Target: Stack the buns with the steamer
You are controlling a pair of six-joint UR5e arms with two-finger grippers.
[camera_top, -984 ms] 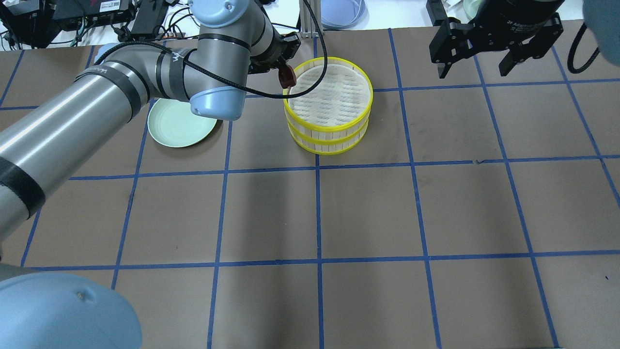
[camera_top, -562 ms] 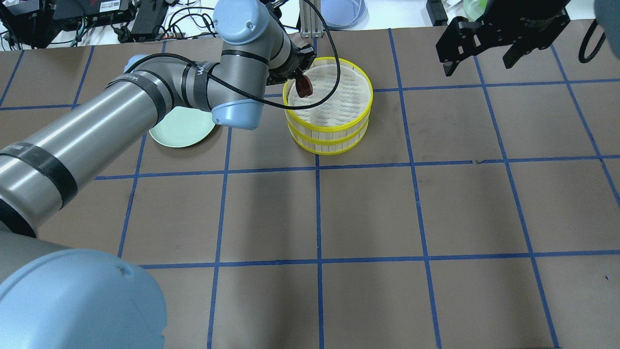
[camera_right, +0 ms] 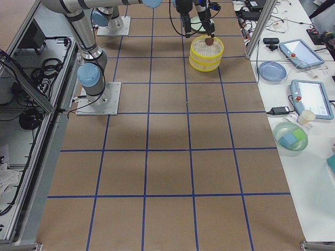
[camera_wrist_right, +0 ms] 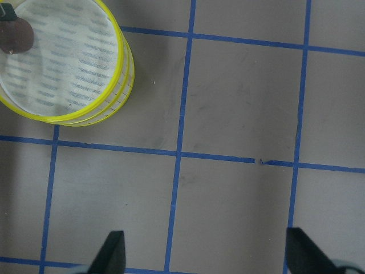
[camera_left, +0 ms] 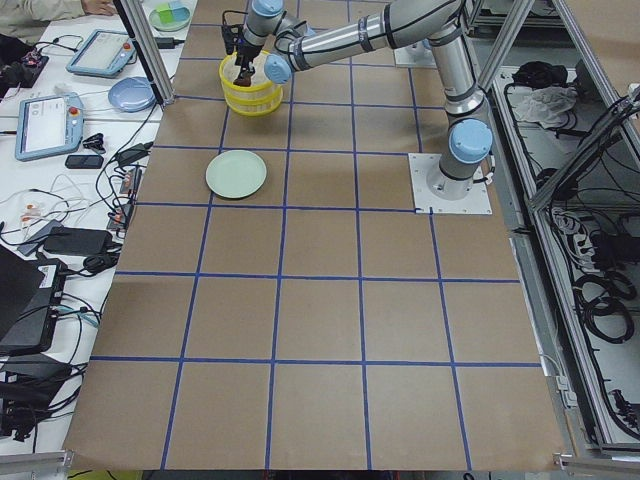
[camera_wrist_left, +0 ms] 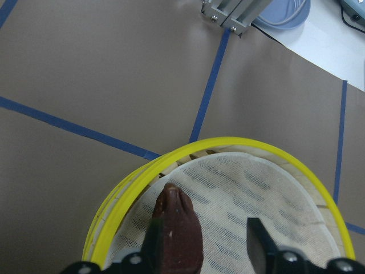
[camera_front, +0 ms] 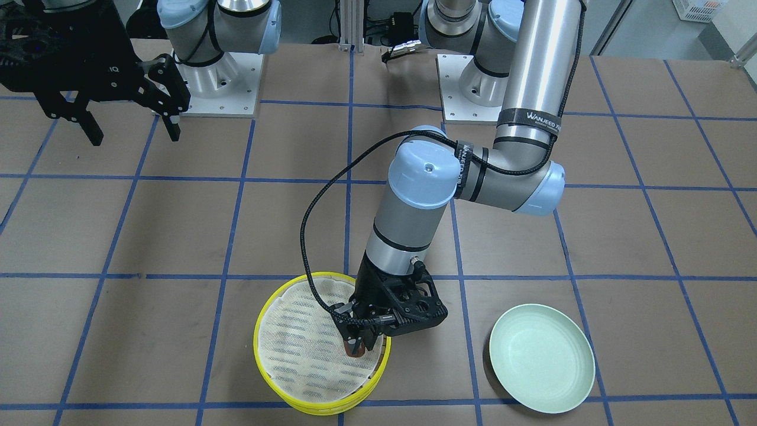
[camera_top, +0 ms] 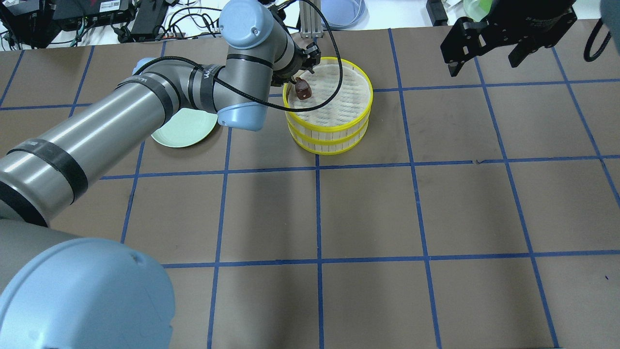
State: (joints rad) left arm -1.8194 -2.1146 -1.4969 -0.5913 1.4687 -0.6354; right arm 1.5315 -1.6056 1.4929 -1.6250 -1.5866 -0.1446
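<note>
The steamer [camera_top: 329, 132] is two yellow-rimmed tiers stacked one on the other; it also shows in the front view [camera_front: 263, 324] and the right wrist view [camera_wrist_right: 117, 85]. The dark reddish-brown bun [camera_top: 303, 90] is at the left edge of the top tier's white mesh liner [camera_wrist_left: 256, 200]. My left gripper [camera_wrist_left: 204, 240] hangs over it with its jaws apart. The bun [camera_wrist_left: 178, 228] leans on one finger [camera_wrist_left: 153, 235], with a gap to the other. The cream-white bun is not in view. My right gripper [camera_top: 484, 65] is open and empty, high at the far right.
A pale mint-green plate [camera_top: 181, 132] lies left of the steamer, partly under my left arm, and is empty in the front view [camera_front: 541, 358]. An aluminium post [camera_wrist_left: 228, 14] and a blue dish [camera_wrist_left: 285, 11] stand beyond the table's far edge.
My left gripper carried the brown bun rightward from outside the steamer's rim to over the mesh, and lower. My right gripper drifted slightly up and right.
</note>
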